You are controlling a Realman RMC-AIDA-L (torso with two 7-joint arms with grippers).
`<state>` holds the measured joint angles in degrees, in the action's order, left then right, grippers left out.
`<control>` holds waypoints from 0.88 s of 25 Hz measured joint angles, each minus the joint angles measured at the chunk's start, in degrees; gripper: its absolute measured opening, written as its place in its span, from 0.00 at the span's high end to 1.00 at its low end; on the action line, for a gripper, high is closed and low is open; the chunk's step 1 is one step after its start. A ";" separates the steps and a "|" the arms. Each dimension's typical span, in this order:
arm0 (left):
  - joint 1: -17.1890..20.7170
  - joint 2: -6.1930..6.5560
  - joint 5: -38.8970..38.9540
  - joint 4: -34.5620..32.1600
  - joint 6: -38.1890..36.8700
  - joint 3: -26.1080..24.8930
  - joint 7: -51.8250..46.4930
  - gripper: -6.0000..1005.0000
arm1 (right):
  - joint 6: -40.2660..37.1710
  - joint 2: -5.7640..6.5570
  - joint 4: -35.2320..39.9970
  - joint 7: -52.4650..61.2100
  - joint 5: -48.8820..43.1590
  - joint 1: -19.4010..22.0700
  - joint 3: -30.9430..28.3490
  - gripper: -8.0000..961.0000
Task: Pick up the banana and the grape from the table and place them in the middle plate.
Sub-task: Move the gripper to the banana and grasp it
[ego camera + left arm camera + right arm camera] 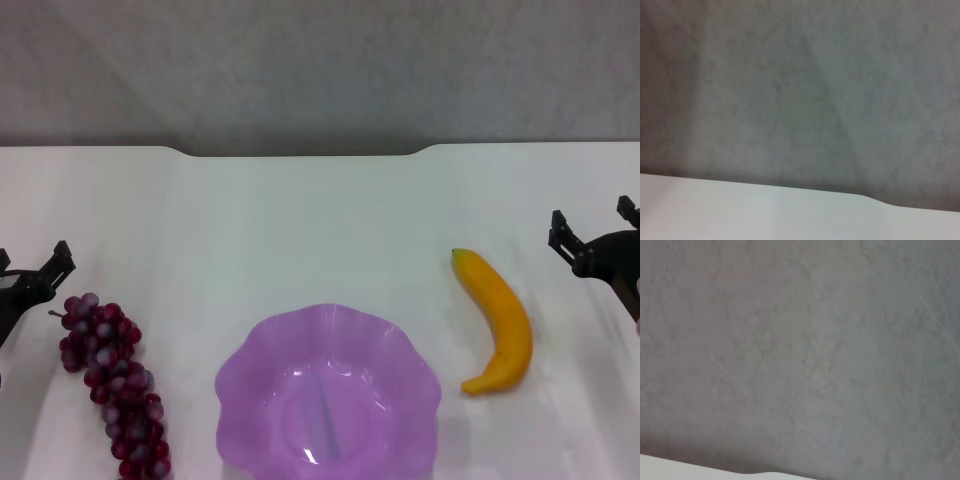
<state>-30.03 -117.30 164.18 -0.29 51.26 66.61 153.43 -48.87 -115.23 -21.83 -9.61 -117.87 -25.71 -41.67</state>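
The yellow banana (503,325) lies on the white table (320,230) to the right of the purple scalloped plate (262,385), which stands empty at the front middle. The dark red-purple grape bunch (110,385) lies to the left of the plate. My left gripper (32,257) hovers open at the left edge, just beyond the top of the grape bunch. My right gripper (592,216) hovers open at the right edge, beyond and to the right of the banana. Neither holds anything. The wrist views show none of these things.
The table's far edge has a notch (300,152) with a grey wall (320,70) behind it. The left wrist view shows that wall and a strip of the table edge (765,215); the right wrist view shows the wall (800,350).
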 joint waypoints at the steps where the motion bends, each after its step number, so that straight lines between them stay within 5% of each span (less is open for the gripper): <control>1: 0.00 0.01 0.01 -0.08 -0.10 0.00 0.00 0.11 | 0.01 0.00 0.07 0.00 -0.07 -0.11 0.06 0.08; 14: 0.17 0.02 -0.04 -0.24 -1.58 0.14 0.07 0.12 | 5.18 0.27 -2.11 -0.42 -0.20 -1.15 0.02 0.08; 18: 0.81 0.10 -0.09 -0.31 -2.85 0.07 1.09 0.12 | 12.82 2.51 -11.50 -5.08 -0.19 0.59 -2.74 0.08; 22: 0.83 0.13 -0.06 -0.37 -3.06 0.04 1.20 0.12 | 28.43 4.78 -27.04 -17.76 -0.16 6.67 -14.73 0.08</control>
<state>-29.20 -117.17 164.13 -0.65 48.19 66.65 154.63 -20.44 -110.45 -48.87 -27.37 -118.03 -19.03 -56.40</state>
